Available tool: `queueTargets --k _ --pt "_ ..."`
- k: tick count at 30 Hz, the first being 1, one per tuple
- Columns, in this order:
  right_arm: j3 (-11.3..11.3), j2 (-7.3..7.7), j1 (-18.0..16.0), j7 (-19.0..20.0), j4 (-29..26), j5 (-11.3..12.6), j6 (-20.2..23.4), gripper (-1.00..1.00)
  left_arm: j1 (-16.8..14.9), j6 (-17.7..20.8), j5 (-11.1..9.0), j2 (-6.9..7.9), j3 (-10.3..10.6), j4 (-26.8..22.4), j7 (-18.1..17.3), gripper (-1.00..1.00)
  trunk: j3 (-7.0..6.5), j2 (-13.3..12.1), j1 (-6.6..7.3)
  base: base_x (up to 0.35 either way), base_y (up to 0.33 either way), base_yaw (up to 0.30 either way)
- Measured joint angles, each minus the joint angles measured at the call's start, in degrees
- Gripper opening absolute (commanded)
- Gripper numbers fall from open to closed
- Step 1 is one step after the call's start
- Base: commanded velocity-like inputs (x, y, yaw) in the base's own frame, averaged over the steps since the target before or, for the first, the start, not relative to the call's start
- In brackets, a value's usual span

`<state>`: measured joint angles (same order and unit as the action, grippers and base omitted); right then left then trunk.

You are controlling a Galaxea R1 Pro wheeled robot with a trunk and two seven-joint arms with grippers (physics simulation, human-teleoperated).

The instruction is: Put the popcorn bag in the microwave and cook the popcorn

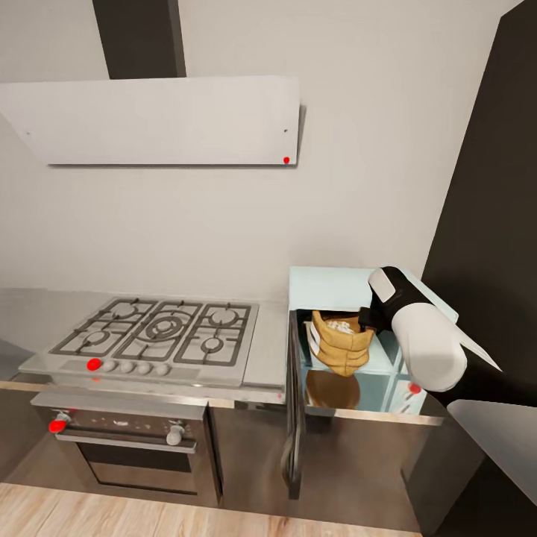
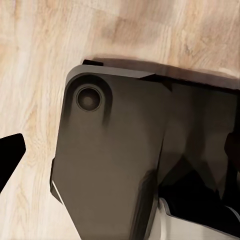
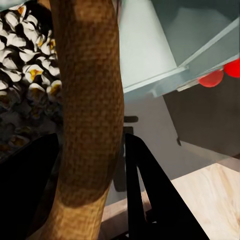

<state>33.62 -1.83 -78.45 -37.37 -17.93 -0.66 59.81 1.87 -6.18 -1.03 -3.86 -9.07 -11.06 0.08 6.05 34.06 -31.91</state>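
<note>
While my right tool [image 3: 95,165] is clenched on the rolled rim of the popcorn bag [image 1: 341,344], one finger [image 3: 150,200] outside the wall and the other inside, I judge the sack light and soft, likely to crumple or tip, so the rim is the sound place to hold and squeezing harder would only fold it. From my head, the bag sits at about four o'clock, in the open mouth of the microwave [image 1: 328,282], with the door [image 1: 295,403] swung out toward me. Beyond it, at nine o'clock, lies the gas hob [image 1: 160,332], with the hood [image 1: 156,119] at eleven. My right wrist view adds the popcorn [image 3: 25,65], white and puffed, inside the bag. Whether my left tool [image 2: 10,152] is released, I cannot tell.
</note>
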Motion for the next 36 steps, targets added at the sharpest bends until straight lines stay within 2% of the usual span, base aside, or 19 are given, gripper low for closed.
queueTargets --k 28,29,36 --pt "0.0 -0.06 0.0 0.0 0.0 0.0 0.0 -1.0 0.0 0.0 0.0 -0.15 0.2 0.0 0.0 1.0 0.0 0.0 0.0 0.037 0.0 0.0" --pt "0.0 -0.06 0.0 0.0 0.0 0.0 0.0 1.0 0.0 0.0 0.0 -0.12 0.2 0.0 0.0 1.0 0.0 0.0 0.0 0.0 0.0 0.0" --pt "0.0 -0.05 -0.1 0.0 0.0 0.0 0.0 1.0 0.0 0.0 0.0 -0.06 0.1 0.0 0.0 1.0 0.0 0.0 0.0 0.0 0.0 0.0"
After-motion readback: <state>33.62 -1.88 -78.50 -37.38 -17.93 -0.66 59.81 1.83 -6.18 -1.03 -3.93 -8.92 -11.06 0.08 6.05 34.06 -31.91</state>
